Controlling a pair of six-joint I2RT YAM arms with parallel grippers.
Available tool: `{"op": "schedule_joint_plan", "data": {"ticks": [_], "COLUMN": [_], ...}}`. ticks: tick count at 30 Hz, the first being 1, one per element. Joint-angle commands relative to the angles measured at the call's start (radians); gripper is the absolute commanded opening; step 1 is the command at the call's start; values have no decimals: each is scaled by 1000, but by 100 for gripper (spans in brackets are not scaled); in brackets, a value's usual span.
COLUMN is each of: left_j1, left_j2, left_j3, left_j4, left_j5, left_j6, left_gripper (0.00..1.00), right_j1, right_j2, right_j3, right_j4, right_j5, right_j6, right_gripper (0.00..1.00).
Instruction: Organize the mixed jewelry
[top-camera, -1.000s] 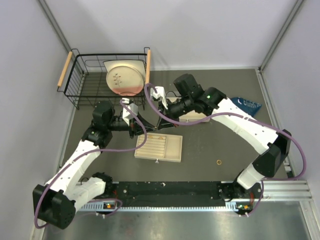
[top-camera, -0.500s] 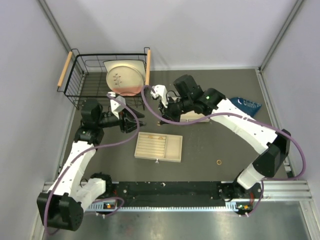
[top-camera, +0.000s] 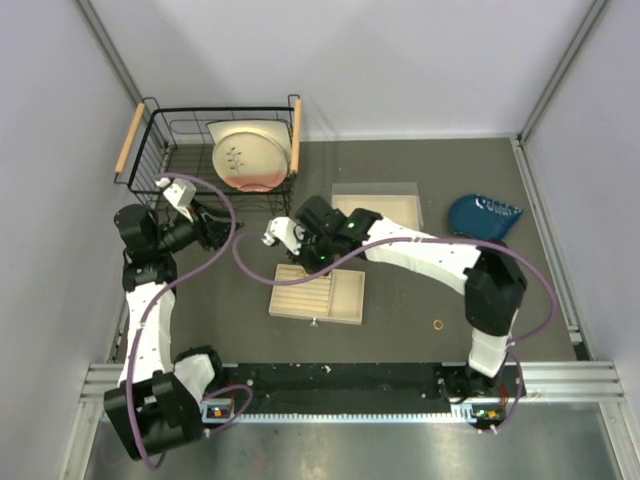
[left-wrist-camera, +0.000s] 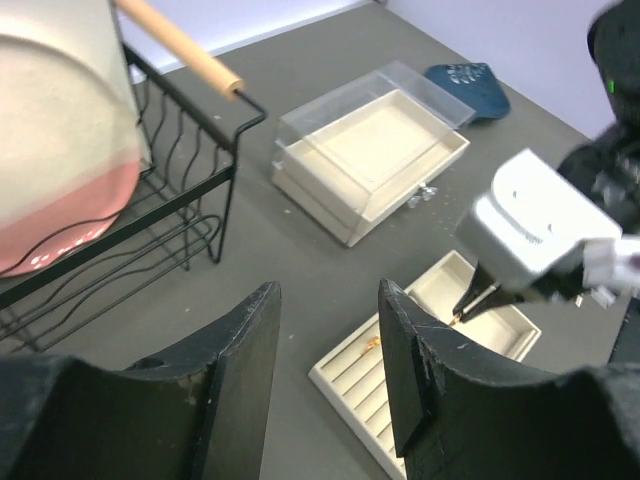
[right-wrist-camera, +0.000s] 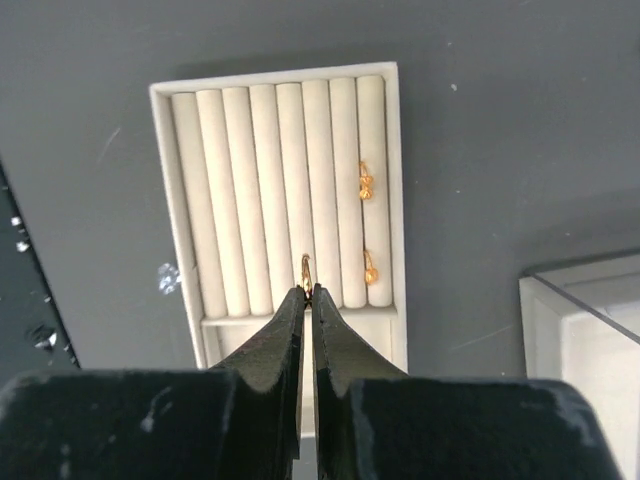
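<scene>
Mixed jewelry (right-wrist-camera: 365, 182) is hard to make out from above. In the top view the right arm (top-camera: 430, 255) reaches across the far side of the beige tray (top-camera: 345, 300), and the rings in it are too small to pick out. Only the loose ring (top-camera: 437, 324) reads there, a small gold circle lying alone on the bench (top-camera: 230, 320), well apart from the tray on the right.

The right wrist view is clearer, though the fingers cover most of the tray's plain compartment. The right hand (right-wrist-camera: 307, 292) is clenched on the held ring (right-wrist-camera: 306, 268), a thin gold loop standing on edge at the fingertips. It sits over a groove near the middle of the padded rolls, close to their end. Whether it touches the padding cannot be told.

Two seated rings lie in the groove beside the last roll. The upper ring (right-wrist-camera: 365, 182) and the lower ring (right-wrist-camera: 369, 267) are both small, bright gold and slightly knobbly. The tray's own small clear knob sparkles at the tray's long side.

The left hand (left-wrist-camera: 330, 300) is released, its jaws apart with nothing between them, off to the left near the wire rack (top-camera: 160, 190). From its camera, its own dark fingers cut off the tray's near end.
</scene>
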Motion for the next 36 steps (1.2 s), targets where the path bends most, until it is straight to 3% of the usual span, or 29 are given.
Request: {"op": "schedule_joint_plan", "data": {"ticks": [1, 14, 36], "left_j1": [60, 185, 244], "left_j2": [21, 81, 155], "left_j3": [-3, -3, 17], "left_j4": [9, 4, 10], "left_j5": [-23, 5, 9], "left_j6": [8, 26, 31], "left_gripper": [49, 47, 46], "right_j1": [49, 87, 101], "right_j2": [83, 243, 275], "right_j3": [24, 88, 108], "right_j4": [77, 106, 109], "right_j5": [123, 183, 169], "right_j6": [-27, -38, -42], "right_gripper": [0, 0, 0]}}
